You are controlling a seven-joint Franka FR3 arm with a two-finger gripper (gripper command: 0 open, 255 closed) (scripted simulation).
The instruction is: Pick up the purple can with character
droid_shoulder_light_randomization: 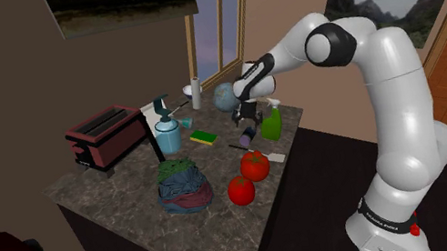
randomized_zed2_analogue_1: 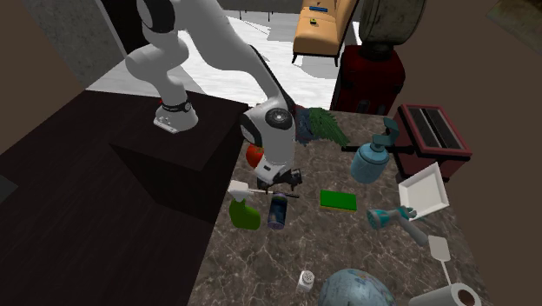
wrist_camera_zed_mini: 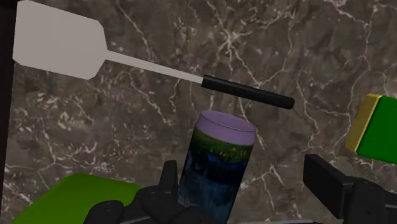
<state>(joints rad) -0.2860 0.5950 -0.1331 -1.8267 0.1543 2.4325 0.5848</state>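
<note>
The purple can (wrist_camera_zed_mini: 216, 167) has a lilac top and a dark blue and green printed wrap. It lies on its side on the dark marble counter (droid_shoulder_light_randomization: 133, 208) and sits between my two black fingers. My gripper (wrist_camera_zed_mini: 245, 173) is open: one finger (wrist_camera_zed_mini: 167, 184) lies close against the can's side, while the other finger (wrist_camera_zed_mini: 334, 188) stands clear of it with counter showing between. From the shoulder view, the gripper (droid_shoulder_light_randomization: 246, 118) hangs just above the can (droid_shoulder_light_randomization: 249, 131), near the counter's far right edge. In the second exterior view the can (randomized_zed2_analogue_1: 278, 211) is below the gripper (randomized_zed2_analogue_1: 283, 184).
A white spatula (wrist_camera_zed_mini: 153, 67) with a black handle lies just beyond the can. A green bottle (droid_shoulder_light_randomization: 271, 123) and a green-yellow sponge (droid_shoulder_light_randomization: 204, 137) flank it. Two tomatoes (droid_shoulder_light_randomization: 254, 166), a cloth bundle (droid_shoulder_light_randomization: 184, 189), a blue dispenser (droid_shoulder_light_randomization: 168, 135), a toaster (droid_shoulder_light_randomization: 108, 136) and a globe (droid_shoulder_light_randomization: 226, 97) share the counter.
</note>
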